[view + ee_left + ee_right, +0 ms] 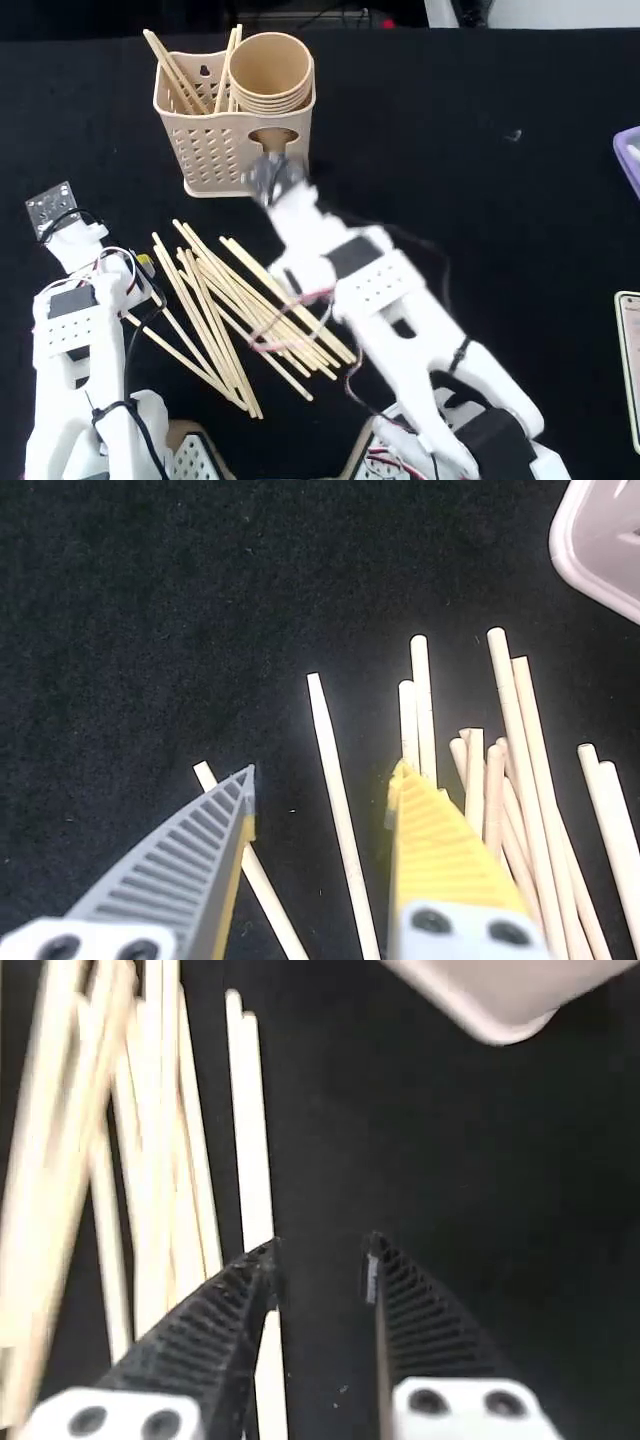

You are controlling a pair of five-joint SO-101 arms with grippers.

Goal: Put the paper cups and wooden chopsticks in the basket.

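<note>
High view: right gripper (268, 176) was a blur with no clear outline, and it covered the low front wall of the basket (205, 150). Paper cups (272, 68) sat sunk in the basket, count unreadable. Loose chopsticks (215, 300) ran partly under the right arm (380, 290). Purple object (630, 155) and flat item (630, 360) were cut by the edge and unidentifiable. Right wrist view: basket corner cropped, chopsticks smeared.

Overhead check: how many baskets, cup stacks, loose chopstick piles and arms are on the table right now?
basket: 1
paper cup stack, in the basket: 1
loose chopstick pile: 1
arms: 2 (left arm, right arm)
Total: 5
</note>
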